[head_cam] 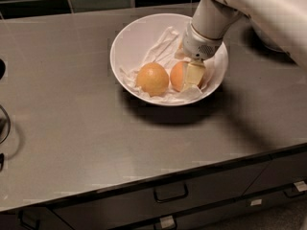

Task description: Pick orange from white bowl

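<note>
A smooth, round, deep reddish orange (176,75) sits in a wide glossy white bowl (125,47) on a grey bench (72,128). The pale pincer (191,75) is against it; its grip cannot be told.

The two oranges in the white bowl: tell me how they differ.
The orange is deeper and redder; the paler orange beside it is yellower. The gripper sits against the orange and hides part of it; the paler orange lies free. Both are round, similar in size, on crumpled paper in the white bowl.
</note>
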Motion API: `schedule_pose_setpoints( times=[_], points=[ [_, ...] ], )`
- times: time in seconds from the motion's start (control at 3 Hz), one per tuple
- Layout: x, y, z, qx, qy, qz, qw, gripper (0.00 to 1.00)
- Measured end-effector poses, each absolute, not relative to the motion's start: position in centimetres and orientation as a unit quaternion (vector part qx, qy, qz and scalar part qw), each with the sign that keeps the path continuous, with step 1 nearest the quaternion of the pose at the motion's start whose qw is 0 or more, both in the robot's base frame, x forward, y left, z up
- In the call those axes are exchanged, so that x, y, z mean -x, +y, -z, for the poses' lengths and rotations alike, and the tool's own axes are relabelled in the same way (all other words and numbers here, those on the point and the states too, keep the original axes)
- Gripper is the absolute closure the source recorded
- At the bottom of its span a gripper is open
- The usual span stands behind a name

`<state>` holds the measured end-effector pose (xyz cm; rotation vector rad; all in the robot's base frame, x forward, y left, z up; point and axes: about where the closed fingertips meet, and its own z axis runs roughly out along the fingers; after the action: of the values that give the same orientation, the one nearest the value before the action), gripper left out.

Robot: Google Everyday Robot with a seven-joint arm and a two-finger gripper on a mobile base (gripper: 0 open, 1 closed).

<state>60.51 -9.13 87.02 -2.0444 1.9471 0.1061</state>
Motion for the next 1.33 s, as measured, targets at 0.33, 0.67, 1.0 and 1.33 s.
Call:
schedule_pose_setpoints(
  times=[0.33, 0.67, 1.0, 1.33],
  points=[
    [-60.95, -9.17, -86.96, 0.713, 0.681, -0.032, 0.162, 0.03],
    [-60.95, -9.17, -86.96, 0.713, 0.681, -0.032, 0.162, 0.0],
    [-60.94, -9.16, -86.94, 0.713, 0.681, -0.032, 0.162, 0.0],
    [-60.89, -9.15, -86.84, 0.713, 0.681, -0.033, 0.162, 0.12]
  ],
)
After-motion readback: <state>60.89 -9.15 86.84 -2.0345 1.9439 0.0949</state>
